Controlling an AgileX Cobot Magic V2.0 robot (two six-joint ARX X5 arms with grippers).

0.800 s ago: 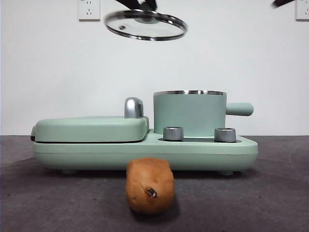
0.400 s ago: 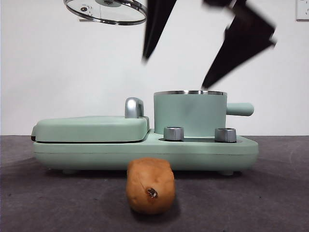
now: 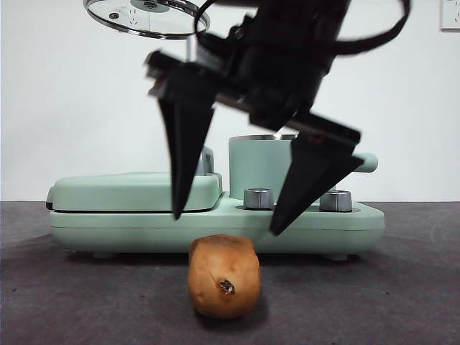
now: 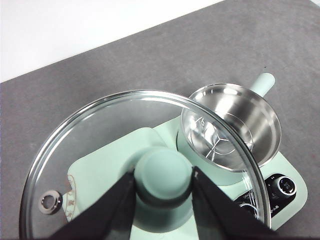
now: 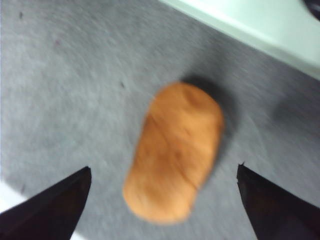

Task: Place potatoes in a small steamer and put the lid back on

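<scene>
The right gripper (image 3: 224, 223) has matte black, tapering wedge-shaped fingers (image 3: 184, 154) and a looping black cable (image 3: 374, 39).

Lab bench: bare wall (image 3: 72, 108), grey tabletop (image 3: 402, 302)

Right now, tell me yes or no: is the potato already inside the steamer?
No. The potato lies on the table in front of the appliance, with the right gripper open above it.

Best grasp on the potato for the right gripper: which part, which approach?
Probably the potato's middle, from straight above. It lies flat on the table with its long axis toward the front camera, so the jaws span its short width. The right gripper hangs open above it, the jaws either side in the wrist view.
</scene>
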